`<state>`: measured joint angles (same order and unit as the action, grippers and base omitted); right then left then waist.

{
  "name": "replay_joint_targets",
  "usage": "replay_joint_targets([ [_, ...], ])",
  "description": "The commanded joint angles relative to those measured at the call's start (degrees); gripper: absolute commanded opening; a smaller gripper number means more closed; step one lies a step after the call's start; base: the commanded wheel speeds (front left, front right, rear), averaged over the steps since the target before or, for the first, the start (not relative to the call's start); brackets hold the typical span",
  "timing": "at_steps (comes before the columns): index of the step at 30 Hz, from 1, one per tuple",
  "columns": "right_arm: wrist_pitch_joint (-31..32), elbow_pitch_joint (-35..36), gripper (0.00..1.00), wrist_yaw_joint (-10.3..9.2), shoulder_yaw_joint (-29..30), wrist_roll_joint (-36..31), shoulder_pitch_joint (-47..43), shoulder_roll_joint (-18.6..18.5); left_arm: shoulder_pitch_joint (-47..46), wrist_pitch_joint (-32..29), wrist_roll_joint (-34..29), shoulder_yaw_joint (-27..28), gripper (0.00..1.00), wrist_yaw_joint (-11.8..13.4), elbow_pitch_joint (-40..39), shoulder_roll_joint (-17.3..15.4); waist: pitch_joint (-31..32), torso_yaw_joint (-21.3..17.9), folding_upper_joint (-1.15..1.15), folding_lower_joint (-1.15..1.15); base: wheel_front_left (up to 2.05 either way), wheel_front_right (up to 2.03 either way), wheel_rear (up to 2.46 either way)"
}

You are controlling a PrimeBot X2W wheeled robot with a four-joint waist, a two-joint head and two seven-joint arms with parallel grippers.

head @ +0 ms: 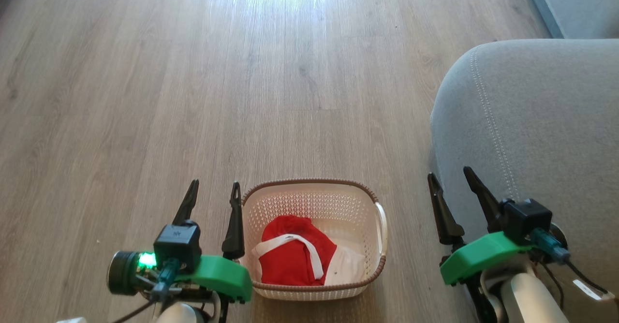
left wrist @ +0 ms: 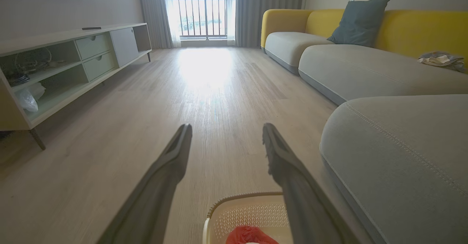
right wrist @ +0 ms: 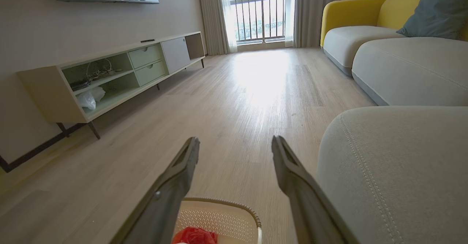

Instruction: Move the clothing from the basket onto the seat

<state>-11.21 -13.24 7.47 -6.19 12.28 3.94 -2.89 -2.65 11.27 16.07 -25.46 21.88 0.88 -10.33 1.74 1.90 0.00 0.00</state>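
The red clothing (head: 295,257) lies bunched in the basket (head: 314,199), which stands on the wooden floor (head: 193,71) between the two arms. A white band curves across the red fabric. The white patch just beside it may be more fabric or a label; it is hard to tell. The left gripper (head: 215,183) hovers just beside the basket's left side, its two fingers spread apart and empty. The right gripper (head: 449,173) hangs at the near edge of the grey seat (head: 532,120), its fingers also apart and empty. The seat stands to the right of the basket, a strip of floor between them.
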Motion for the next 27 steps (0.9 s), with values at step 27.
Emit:
replay_joint_targets([
  [27,-3.79,0.31,1.00,0.02,-2.79,-13.06,4.56,0.02,-1.06,3.73,-14.37,6.99,1.00,-6.25,-0.92,4.70,-0.79,0.09,0.00,0.00,0.00,0.00,0.00],
])
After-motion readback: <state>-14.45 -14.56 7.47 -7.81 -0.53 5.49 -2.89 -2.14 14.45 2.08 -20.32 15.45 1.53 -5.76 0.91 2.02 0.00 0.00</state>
